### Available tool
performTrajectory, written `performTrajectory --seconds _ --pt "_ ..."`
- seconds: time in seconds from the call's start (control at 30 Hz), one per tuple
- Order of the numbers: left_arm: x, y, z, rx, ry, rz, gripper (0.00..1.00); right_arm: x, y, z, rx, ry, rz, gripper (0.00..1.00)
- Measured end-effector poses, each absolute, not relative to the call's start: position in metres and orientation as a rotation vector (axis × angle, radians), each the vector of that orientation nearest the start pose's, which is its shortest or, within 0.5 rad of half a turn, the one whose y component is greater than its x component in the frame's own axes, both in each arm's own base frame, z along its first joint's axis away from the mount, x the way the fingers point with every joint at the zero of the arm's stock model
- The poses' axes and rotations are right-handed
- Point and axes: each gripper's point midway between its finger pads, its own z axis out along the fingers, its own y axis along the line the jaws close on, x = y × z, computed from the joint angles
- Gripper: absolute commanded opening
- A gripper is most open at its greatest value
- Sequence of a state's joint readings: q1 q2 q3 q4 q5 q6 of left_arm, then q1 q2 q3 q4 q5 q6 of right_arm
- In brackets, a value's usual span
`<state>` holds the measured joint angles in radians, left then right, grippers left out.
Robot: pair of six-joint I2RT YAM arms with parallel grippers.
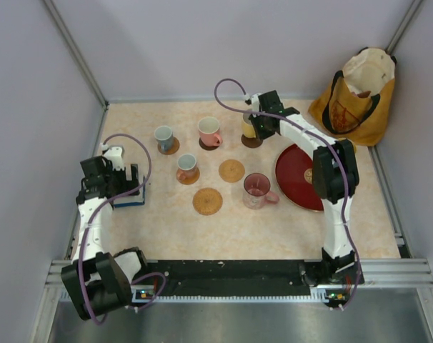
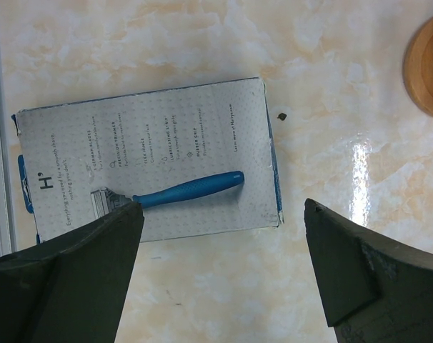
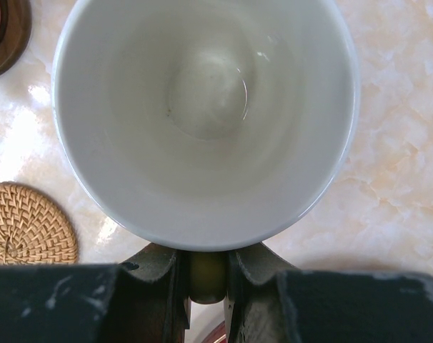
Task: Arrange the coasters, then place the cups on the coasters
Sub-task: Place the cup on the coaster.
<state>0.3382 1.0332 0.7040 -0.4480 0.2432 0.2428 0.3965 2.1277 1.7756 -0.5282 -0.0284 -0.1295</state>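
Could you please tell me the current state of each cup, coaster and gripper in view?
left gripper: open, holding nothing
right gripper: shut on yellow cup's handle
yellow cup: upright, empty
rear pink cup: upright, on a dark coaster
front pink cup: upright, off any coaster
blue-grey cups: upright, on coasters
tan coasters: bare
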Motion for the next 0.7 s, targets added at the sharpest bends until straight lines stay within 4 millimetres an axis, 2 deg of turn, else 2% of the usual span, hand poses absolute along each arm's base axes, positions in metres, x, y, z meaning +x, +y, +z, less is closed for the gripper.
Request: performTrajectory --seconds 0.7 --pt "0.2782 0.0645 0.1148 0.004 2.325 0.012 0.97 0.4935 0.2026 0.0883 -0.645 2.389 0.171 0.0"
